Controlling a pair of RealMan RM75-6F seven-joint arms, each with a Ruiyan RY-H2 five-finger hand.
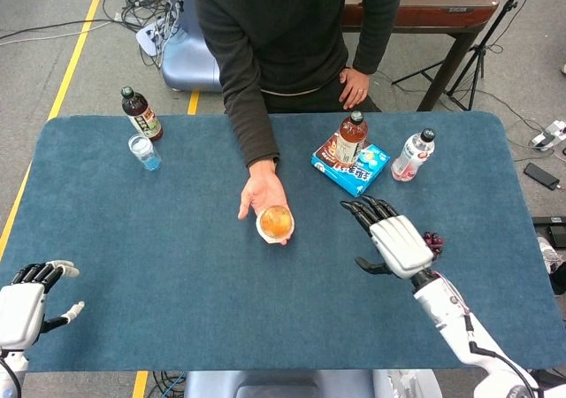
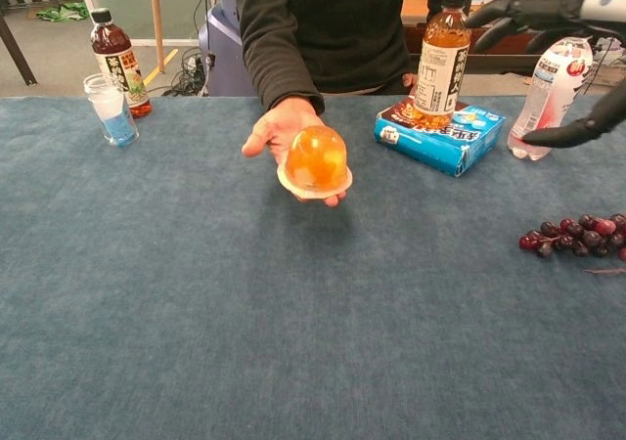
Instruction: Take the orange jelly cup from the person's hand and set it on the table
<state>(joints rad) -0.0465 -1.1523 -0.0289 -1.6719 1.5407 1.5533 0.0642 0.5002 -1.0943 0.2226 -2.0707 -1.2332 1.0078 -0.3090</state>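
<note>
The orange jelly cup (image 1: 276, 222) (image 2: 315, 161) rests dome-up on the person's open palm (image 1: 259, 195) (image 2: 282, 125), held above the middle of the blue table (image 1: 177, 265). My right hand (image 1: 395, 237) (image 2: 548, 29) hovers to the right of the cup, open, fingers spread and pointing toward it, well apart from it. My left hand (image 1: 26, 305) stays at the table's near left corner, open and holding nothing; the chest view does not show it.
A bunch of grapes (image 2: 577, 235) lies at the right, partly hidden by my right hand in the head view. A tea bottle (image 1: 351, 138) stands on a blue box (image 1: 352, 168), beside a white bottle (image 1: 412, 155). A dark bottle (image 1: 141, 114) and small cup (image 1: 144, 151) stand far left.
</note>
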